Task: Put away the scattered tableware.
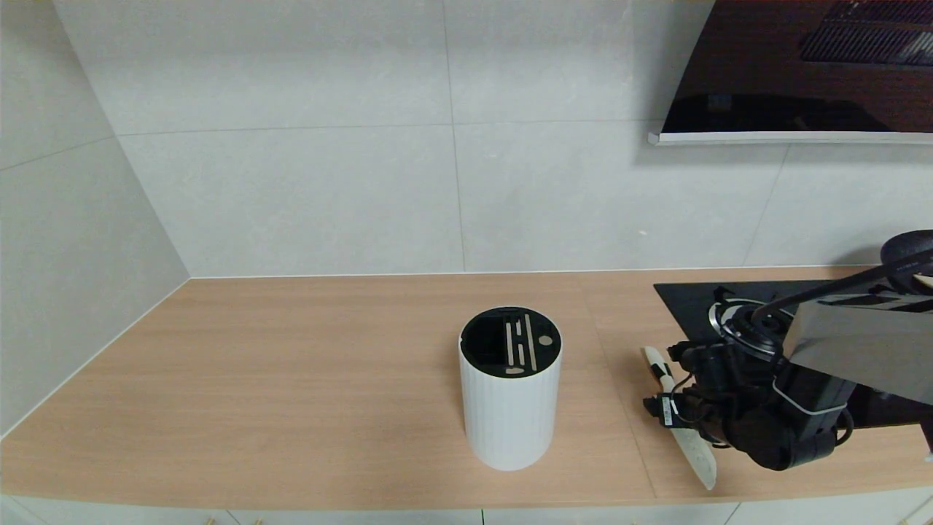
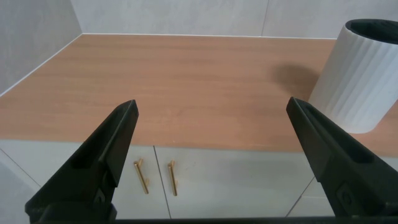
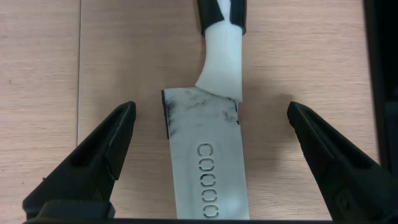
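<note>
- Records white knife [image 3: 205,162] lying flat on wooden counter [image 1: 291,379], right of the white slotted holder [image 1: 510,408] and apart from it.
- Records right gripper [image 3: 211,111] above the blade, fingers spread wide either side, clear of it.
- Records left gripper [image 2: 211,106] over the counter's near edge, left of the holder, fingers spread, holding nothing.

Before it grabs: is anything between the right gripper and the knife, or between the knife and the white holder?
Nothing visible. The right gripper hangs open over the knife, one finger on each side of it, and only bare counter lies between the knife and the white holder.
</note>
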Available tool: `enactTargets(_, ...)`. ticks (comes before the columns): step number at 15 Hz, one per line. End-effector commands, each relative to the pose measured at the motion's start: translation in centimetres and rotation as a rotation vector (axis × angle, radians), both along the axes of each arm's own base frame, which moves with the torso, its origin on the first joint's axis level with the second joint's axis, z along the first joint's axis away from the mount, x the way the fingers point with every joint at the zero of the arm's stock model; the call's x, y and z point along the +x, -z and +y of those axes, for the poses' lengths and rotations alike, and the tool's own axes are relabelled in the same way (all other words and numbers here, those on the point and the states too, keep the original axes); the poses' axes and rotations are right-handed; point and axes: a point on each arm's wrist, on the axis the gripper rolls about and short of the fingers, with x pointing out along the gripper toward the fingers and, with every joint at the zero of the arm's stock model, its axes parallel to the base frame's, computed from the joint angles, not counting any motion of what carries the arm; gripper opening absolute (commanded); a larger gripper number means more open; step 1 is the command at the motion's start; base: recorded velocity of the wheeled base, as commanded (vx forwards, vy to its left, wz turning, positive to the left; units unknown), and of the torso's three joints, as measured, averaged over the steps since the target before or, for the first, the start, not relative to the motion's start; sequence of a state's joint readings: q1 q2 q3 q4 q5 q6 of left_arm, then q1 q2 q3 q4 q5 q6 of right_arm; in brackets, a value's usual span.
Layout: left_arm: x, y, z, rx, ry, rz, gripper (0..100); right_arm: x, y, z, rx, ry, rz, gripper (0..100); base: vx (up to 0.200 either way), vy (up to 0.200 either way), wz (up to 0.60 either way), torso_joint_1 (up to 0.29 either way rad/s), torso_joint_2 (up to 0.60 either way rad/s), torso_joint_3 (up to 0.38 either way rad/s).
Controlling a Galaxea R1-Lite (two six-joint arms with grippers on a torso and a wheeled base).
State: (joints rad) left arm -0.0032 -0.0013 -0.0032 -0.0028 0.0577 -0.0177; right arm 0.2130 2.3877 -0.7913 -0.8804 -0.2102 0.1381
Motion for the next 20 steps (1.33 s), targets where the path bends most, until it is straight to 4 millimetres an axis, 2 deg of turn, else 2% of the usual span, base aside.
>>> enactTargets(1,0.0,0.0,0.0,-0.001,-0.001,0.001,100,-0.1,0.1,0.0,0.0,-0.001,0.007,0,0.0,0.0,0.0,0.0,0.0,0.0)
enactTargets(9,0.0,0.0,0.0,-0.001,-0.001,0.001,100,-0.2,0.5,0.0,-0.002,0.0,0.019,0,0.0,0.0,0.0,0.0,0.0,0.0)
enactTargets(12,0.0,0.0,0.0,0.001,-0.001,0.001,100,-0.5,-1.4,-0.1,0.008,0.0,-0.024,0,0.0,0.0,0.0,0.0,0.0,0.0)
enactTargets(14,0.0,0.0,0.0,0.001,-0.001,0.001,100,-1.4,-4.9,-0.2,0.03,-0.006,-0.107,0,0.0,0.0,0.0,0.0,0.0,0.0)
enactTargets(15,0.0,0.0,0.0,0.002,-0.001,0.003,100,-2.0,-7.6,-0.3,0.045,-0.011,-0.183,0,0.0,0.0,0.0,0.0,0.0,0.0)
enactTargets(17,0.0,0.0,0.0,0.012,0.001,0.002,100,-2.9,-10.8,-0.1,0.059,-0.022,-0.265,0,0.0,0.0,0.0,0.0,0.0,0.0)
enactTargets(18,-0.2,-0.8,0.0,0.022,0.013,-0.027,100,-3.7,-13.7,0.0,0.074,-0.034,-0.349,0,0.0,0.0,0.0,0.0,0.0,0.0)
enactTargets(20,-1.5,-5.1,-0.2,0.033,0.097,-0.137,100,-5.0,-17.5,-0.1,0.064,-0.059,-0.456,0,0.0,0.0,0.0,0.0,0.0,0.0)
